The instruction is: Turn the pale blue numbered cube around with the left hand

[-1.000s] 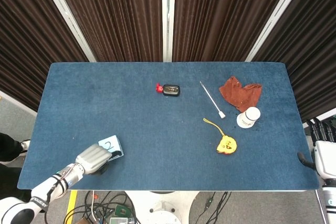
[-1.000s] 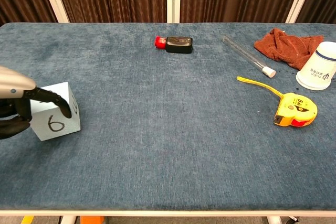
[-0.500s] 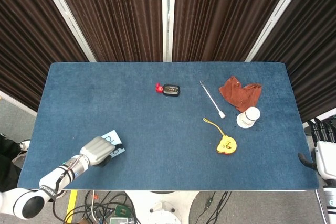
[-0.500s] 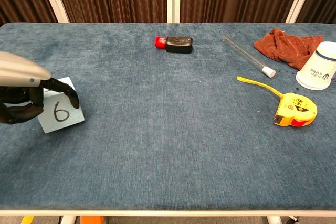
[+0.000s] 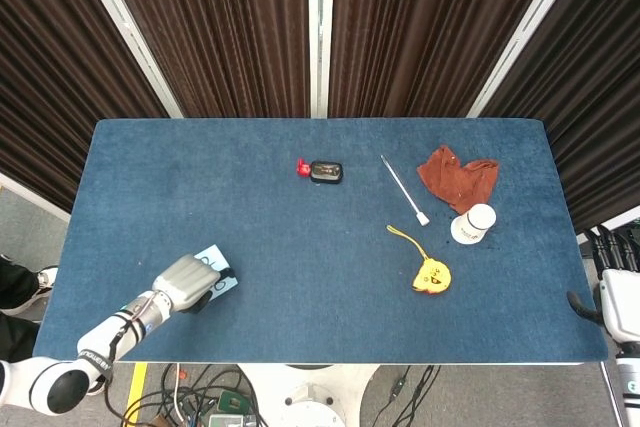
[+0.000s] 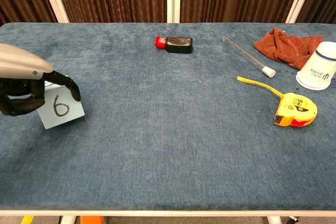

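At the desk's near left corner, my left hand grips the pale blue numbered cube, its handwritten 6 facing front.

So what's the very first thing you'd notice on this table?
Probably the left robot hand at the table's near left corner, gripping the pale blue cube with a handwritten 6 facing the chest camera. Next, the bright yellow tape measure on the right side, with a white paper cup and a rust-red cloth behind it.
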{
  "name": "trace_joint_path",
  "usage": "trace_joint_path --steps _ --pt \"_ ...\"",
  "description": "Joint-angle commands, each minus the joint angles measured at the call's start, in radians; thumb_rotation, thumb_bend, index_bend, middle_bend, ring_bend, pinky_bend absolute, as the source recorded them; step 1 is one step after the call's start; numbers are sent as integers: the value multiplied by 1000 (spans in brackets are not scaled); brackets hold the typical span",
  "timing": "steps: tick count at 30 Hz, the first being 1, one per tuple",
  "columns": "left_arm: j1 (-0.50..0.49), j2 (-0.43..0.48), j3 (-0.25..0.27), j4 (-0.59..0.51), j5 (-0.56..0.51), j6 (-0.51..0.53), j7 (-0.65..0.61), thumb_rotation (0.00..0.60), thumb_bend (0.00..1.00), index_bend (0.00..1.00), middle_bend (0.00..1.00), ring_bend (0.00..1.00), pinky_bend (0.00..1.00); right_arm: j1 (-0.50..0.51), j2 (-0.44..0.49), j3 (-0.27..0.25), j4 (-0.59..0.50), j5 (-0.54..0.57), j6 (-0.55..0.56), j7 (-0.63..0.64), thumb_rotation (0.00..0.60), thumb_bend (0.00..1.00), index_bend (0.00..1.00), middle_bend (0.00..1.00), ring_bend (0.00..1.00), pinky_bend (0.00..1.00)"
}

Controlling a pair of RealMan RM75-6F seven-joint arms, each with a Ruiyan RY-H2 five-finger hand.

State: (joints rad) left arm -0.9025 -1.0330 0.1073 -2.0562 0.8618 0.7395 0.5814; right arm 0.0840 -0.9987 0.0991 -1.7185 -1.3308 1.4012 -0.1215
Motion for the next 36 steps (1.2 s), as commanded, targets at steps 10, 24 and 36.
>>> trace_joint_path --steps 10,24,36 --pt "-20 52 44 -69 -13 22 19 600 614 200 821 876 856 1 3 -2 -14 -9 4 -11 600 176 0 0 0 0" --pt "-88 70 93 -104 -64 -19 40 600 623 252 834 889 865 4 4 -6 -14 1 -9 -11 600 176 0 0 0 0" --pt "-121 82 103 -135 -71 9 60 600 631 238 843 897 873 8 5 -8 -15 9 -23 -13 600 176 0 0 0 0"
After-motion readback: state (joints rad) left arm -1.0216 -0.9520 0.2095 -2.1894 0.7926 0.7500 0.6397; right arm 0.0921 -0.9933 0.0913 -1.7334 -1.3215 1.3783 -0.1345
